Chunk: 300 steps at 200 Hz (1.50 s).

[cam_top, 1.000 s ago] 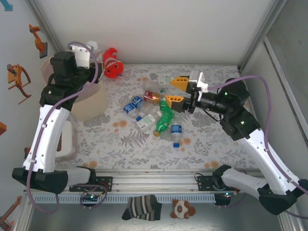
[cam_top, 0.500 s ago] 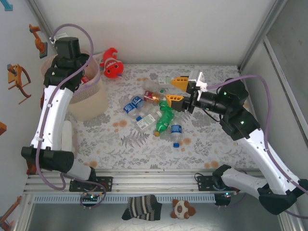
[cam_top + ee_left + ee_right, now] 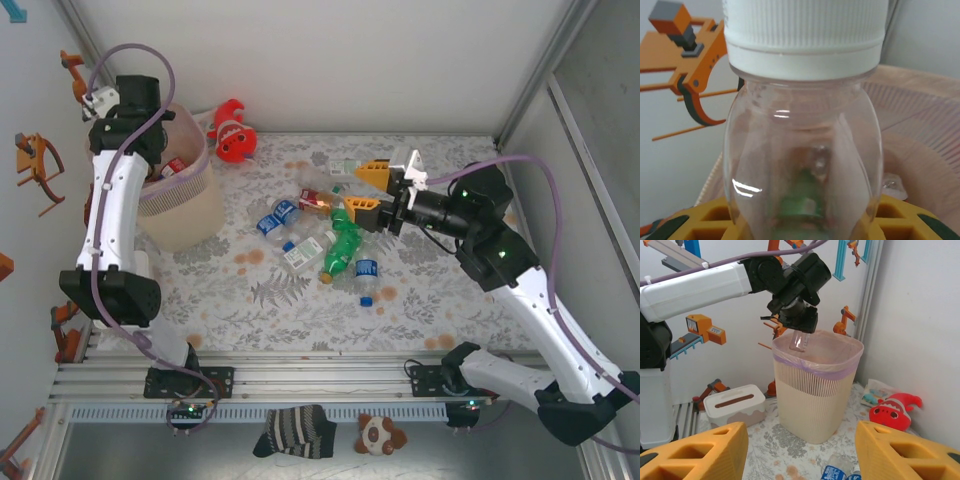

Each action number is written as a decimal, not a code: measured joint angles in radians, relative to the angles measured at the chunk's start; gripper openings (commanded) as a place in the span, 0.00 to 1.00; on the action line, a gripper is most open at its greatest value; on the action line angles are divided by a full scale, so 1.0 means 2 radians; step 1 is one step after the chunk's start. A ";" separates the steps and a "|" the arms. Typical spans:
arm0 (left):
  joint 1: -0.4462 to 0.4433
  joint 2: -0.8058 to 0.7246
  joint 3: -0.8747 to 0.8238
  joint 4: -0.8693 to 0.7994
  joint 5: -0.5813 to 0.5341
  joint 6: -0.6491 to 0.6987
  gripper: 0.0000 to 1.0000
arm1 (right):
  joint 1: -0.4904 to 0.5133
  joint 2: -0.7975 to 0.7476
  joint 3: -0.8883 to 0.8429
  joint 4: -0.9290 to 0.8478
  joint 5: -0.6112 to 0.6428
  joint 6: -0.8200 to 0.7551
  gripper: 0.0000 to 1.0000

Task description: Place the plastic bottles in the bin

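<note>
Left gripper clenches a clear white-capped bottle above the pink bin, at ten o'clock on the table. Right gripper gapes empty over the central bottle pile; labels unreadable.

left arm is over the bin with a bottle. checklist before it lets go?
1. Left hand has the clear bottle: ok, clamped between its yellow fingers.
2. Bottle above the bin opening: ok, but near the rim, not centred.
3. Room in the bin: ok, the inner wall shows well below the rim.
4. Right hand away from the bin: ok, open and empty over the bottle pile.
5. Fish toy out of the drop path: ok, lying beside the bin.
6. Bottle will slip free of the fingers cleanly: cannot tell.
</note>
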 measured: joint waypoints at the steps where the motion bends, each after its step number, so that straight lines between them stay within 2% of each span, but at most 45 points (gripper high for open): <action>1: 0.000 0.000 0.000 -0.001 0.000 -0.001 0.03 | 0.000 0.000 0.000 0.000 0.000 0.000 0.58; 146: 0.028 0.109 -0.027 -0.081 -0.002 -0.087 0.06 | 0.000 0.035 0.012 -0.040 -0.001 -0.024 0.58; 216: 0.055 0.134 -0.021 -0.089 0.067 -0.094 0.14 | 0.000 0.038 0.019 -0.047 -0.001 -0.027 0.57; 245: 0.070 0.138 -0.014 -0.088 0.102 -0.094 0.22 | 0.000 0.038 0.020 -0.047 0.000 -0.027 0.57; 300: 0.108 0.133 -0.019 -0.049 0.227 -0.096 0.34 | 0.000 0.032 0.018 -0.045 0.003 -0.027 0.57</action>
